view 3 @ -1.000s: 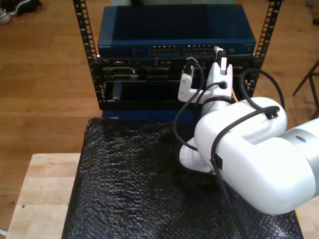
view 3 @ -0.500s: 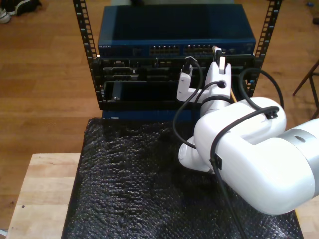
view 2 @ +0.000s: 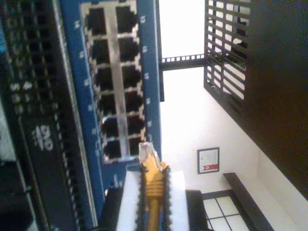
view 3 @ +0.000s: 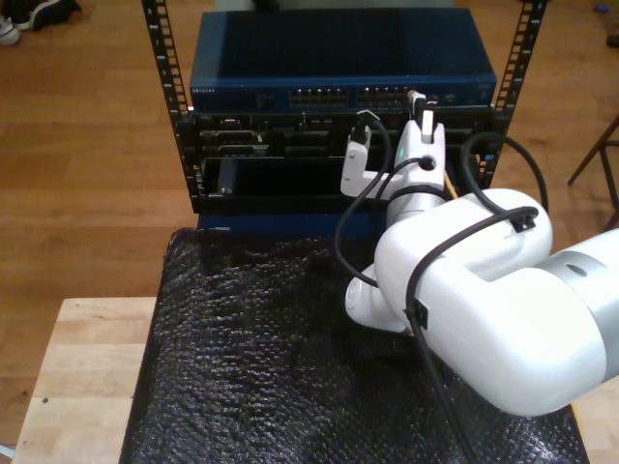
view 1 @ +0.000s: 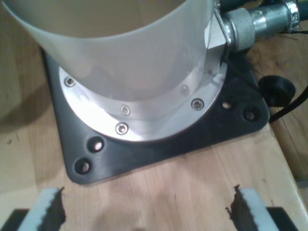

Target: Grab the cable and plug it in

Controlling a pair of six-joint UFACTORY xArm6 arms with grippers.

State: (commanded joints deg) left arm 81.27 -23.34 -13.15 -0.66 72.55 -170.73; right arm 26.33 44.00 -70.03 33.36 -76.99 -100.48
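Note:
My second gripper (view 2: 153, 190) is shut on the orange-yellow cable (view 2: 153, 180), and its white pads (view 2: 129, 202) press both sides. The clear plug (view 2: 146, 150) sticks out past the fingertips, just short of the nearest ports in the blue switch (view 2: 147, 72). In the exterior view my second gripper (view 3: 422, 114) is raised in front of the switch's port row (view 3: 387, 97) on the exterior view's right, and a thin stretch of cable (view 3: 448, 184) trails behind the wrist. My first gripper (view 1: 147, 214) stands open over bare wood, with nothing between its fingers (view 1: 48, 209).
A black rack (view 3: 164, 87) holds the blue switch (view 3: 251, 58) above darker panels (view 3: 271, 145). A black bubble-textured mat (view 3: 251, 358) covers the wooden table (view 3: 77, 377). Thick black arm cables (view 3: 503, 155) loop near the rack. A white arm base (view 1: 120, 53) on a black plate (view 1: 159, 144) lies ahead of my first gripper.
My second gripper, with the cable, has shifted slightly toward the exterior view's left and closer to the switch's ports.

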